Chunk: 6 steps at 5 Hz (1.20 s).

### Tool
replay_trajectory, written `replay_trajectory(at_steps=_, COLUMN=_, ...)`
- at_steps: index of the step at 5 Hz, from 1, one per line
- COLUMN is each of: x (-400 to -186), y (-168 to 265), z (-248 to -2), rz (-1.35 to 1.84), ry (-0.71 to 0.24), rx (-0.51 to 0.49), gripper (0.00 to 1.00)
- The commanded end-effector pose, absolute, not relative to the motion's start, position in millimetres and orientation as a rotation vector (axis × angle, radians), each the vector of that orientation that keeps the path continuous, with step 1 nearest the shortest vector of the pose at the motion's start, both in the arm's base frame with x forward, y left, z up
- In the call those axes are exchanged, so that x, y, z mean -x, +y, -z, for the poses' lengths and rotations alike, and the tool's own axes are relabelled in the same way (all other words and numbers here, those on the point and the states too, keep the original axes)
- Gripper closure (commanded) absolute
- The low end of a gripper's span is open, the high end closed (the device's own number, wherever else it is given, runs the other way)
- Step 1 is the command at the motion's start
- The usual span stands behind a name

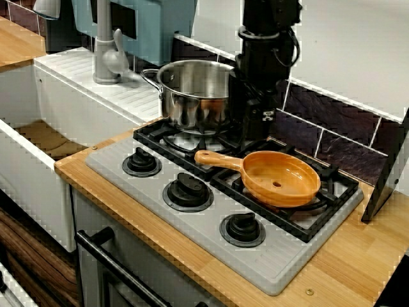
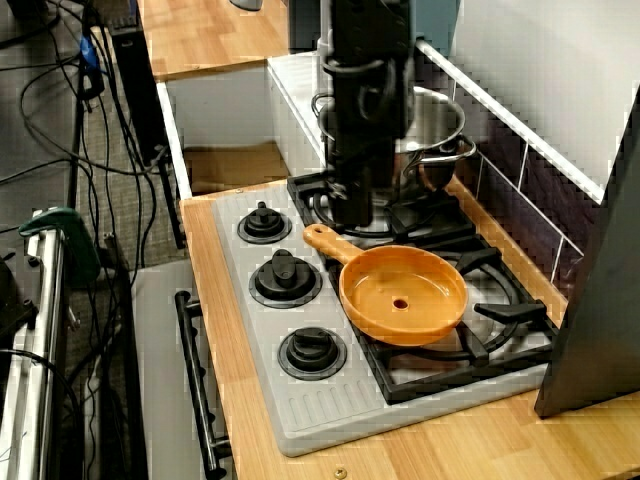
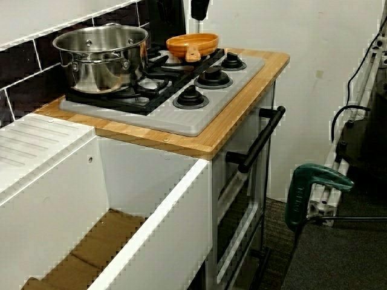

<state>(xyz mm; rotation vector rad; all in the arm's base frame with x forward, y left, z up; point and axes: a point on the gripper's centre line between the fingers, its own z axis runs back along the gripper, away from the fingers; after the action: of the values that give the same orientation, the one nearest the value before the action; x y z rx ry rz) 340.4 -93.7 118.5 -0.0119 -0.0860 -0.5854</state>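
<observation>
Wooden worktop is seen carrying a grey hob with a black grate, backed by dark tiles and a white wall. A white sink with a grey tap is set at the left of the front view.

The orange pan is placed on the grate at centre right of the front view, bowl up, with its handle pointed left. In the view from above the orange pan is found at mid-frame, handle aimed to the upper left. In the view from the sink side the pan is seen at top centre.

The black claw is hung from the arm at upper centre, low over the grate, between the steel pot on its left and the pan below right. From above, the claw is located just up and right of the pan's handle, near it; contact cannot be told. From the sink side only the claw's tip is shown, at the top edge above the pan.

Jaw spacing cannot be told: black parts are lost against the dark grate. Nothing is seen gripped.

Three black knobs are lined along the hob's front.
</observation>
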Motion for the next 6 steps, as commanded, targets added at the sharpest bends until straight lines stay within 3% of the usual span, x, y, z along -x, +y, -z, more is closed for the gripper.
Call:
replay_trajectory(at_steps=1, x=-319, y=-69, z=-136, rz=0.716, ry=-0.167, rx=0.015, gripper=0.0)
replay_trajectory(at_steps=4, x=-315, y=-72, z=-99, rz=0.758, ry=-0.174, rx=-0.037, gripper=0.0)
replay_trajectory(at_steps=6, x=-315, y=-73, z=-93, rz=0.743, ry=-0.164, rx=-0.042, gripper=0.0)
